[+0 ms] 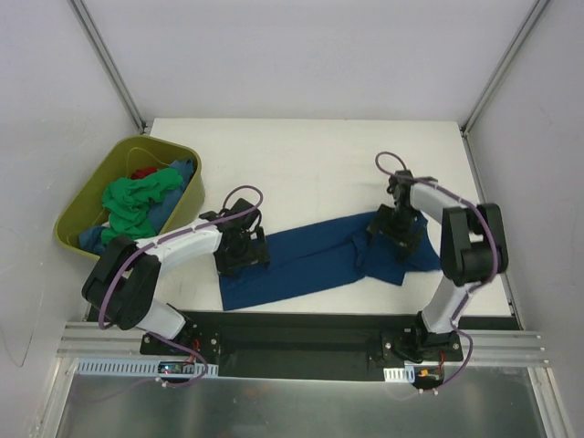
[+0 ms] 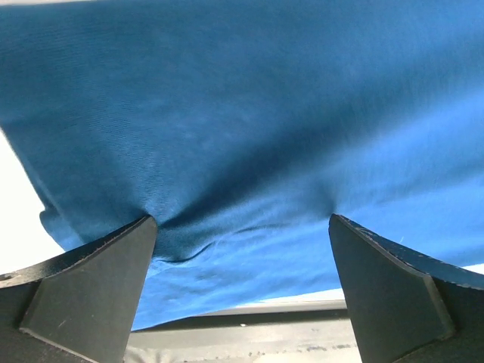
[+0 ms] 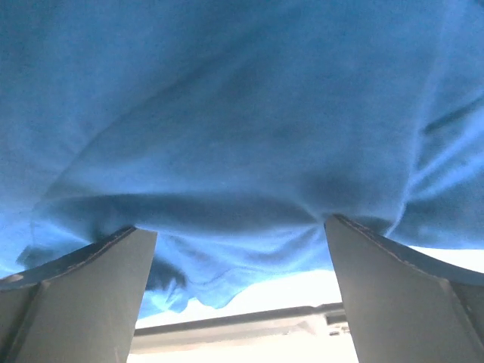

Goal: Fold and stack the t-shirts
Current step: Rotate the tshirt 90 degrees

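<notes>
A blue t-shirt lies spread in a long band across the near part of the white table. My left gripper is open and presses down on its left end; blue cloth fills that wrist view between the spread fingertips. My right gripper is open on the shirt's right end, where the cloth bunches between the spread fingertips. More t-shirts, green, red and blue, lie crumpled in the tub. No navy Mickey Mouse shirt shows.
An olive-green plastic tub stands at the far left of the table. White walls close in the back and sides. The table's near edge and the black rail run close below the shirt.
</notes>
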Action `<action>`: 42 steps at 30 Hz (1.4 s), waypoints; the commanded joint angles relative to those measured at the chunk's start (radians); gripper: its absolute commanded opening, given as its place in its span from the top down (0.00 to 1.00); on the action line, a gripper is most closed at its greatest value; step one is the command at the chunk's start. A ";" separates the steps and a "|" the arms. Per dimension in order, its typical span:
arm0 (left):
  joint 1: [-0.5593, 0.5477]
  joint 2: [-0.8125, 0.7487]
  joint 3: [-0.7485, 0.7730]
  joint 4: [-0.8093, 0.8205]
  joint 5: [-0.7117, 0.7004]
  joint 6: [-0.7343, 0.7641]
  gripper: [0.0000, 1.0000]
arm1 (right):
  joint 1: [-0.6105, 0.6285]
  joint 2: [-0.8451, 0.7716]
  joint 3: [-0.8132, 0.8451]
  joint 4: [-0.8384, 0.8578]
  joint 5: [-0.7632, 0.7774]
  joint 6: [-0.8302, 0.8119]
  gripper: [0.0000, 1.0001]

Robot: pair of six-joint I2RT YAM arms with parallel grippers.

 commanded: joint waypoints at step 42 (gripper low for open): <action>-0.537 0.325 0.165 0.269 0.193 -0.308 0.01 | 0.144 0.949 1.423 0.348 -0.114 0.016 0.03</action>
